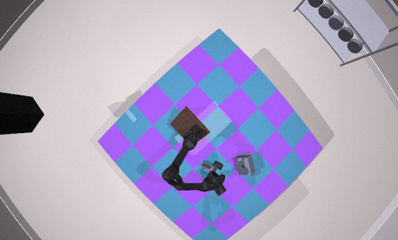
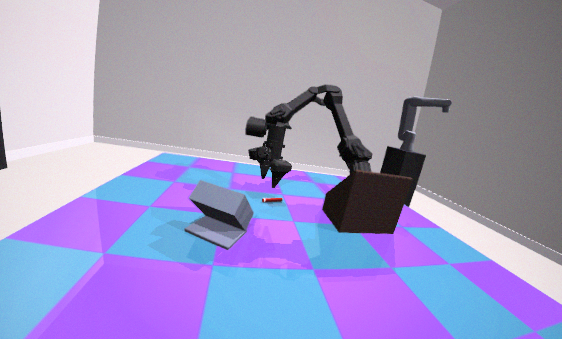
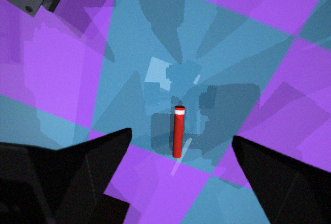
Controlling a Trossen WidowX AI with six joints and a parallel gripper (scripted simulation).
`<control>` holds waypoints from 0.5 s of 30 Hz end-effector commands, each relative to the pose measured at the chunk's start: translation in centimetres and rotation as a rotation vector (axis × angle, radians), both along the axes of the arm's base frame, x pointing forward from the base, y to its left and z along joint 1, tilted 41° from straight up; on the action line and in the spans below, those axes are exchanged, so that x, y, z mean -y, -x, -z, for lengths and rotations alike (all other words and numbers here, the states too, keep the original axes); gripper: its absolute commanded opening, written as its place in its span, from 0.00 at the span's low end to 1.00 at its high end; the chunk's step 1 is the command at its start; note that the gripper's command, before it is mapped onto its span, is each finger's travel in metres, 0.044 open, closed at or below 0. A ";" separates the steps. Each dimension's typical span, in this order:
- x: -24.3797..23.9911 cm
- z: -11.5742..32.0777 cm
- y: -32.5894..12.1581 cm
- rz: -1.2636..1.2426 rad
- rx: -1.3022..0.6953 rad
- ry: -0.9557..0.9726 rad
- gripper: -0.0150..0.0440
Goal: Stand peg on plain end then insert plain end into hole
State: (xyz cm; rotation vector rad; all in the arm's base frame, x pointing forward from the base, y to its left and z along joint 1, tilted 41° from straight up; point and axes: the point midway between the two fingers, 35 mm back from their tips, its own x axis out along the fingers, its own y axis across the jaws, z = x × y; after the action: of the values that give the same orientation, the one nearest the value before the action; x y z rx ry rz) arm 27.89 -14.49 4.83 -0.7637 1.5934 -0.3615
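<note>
A red peg (image 1: 206,166) (image 2: 274,200) (image 3: 178,141) lies flat on the table, its white-banded end towards the panel in the exterior view. My gripper (image 2: 269,182) (image 3: 180,136) is open and empty, pointing down above the peg. In the wrist view the peg lies lengthwise between the two fingertips, white band at the upper end, with the fingers well apart on either side. The grey sloped panel (image 1: 249,161) (image 2: 220,202) stands beyond the peg; its hole (image 1: 243,166) shows in the top view. Only a corner of the panel shows at the wrist view's top left.
A brown box-like block (image 1: 188,122) (image 2: 376,202) stands by the arm's base. The table has a blue and purple checkered top (image 1: 219,44) (image 2: 260,302). In the exterior view a dark pedestal with a grey arm (image 2: 408,124) stands behind the block.
</note>
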 end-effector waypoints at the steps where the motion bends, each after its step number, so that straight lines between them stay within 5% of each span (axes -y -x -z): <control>1: 0.5 0.6 0.1 0.002 -0.009 0.003 1.00; 15: 2.0 2.3 0.1 0.001 -0.010 0.004 1.00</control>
State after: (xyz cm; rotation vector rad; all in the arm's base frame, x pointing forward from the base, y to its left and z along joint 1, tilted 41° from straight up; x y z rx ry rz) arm 27.99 -16.16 3.11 -0.7686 1.5953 -0.3685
